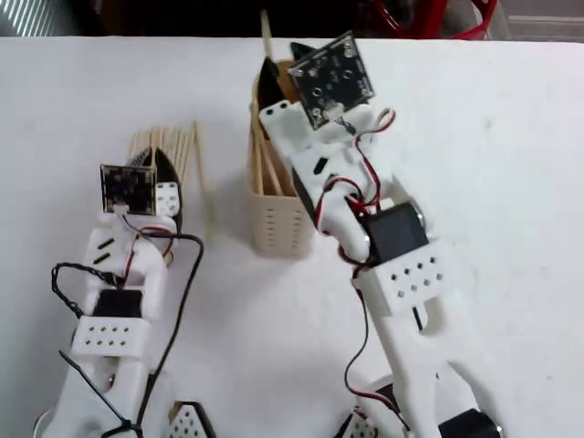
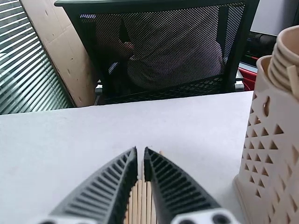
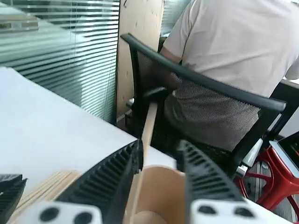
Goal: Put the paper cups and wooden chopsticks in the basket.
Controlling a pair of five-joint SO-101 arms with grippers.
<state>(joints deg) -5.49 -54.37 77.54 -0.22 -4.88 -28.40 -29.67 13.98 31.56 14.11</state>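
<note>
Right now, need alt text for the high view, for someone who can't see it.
The right arm's pincer hangs over a pale perforated basket, with one upright chopstick poking up past its rim. The left arm's pincer sits over a fan of wooden chopsticks lying on the white table, left of the basket.

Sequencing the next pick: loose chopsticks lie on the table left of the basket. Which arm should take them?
Left. The left claw hangs directly over the chopstick pile. The right claw sits over the basket beside an upright chopstick, farther from the pile.
</note>
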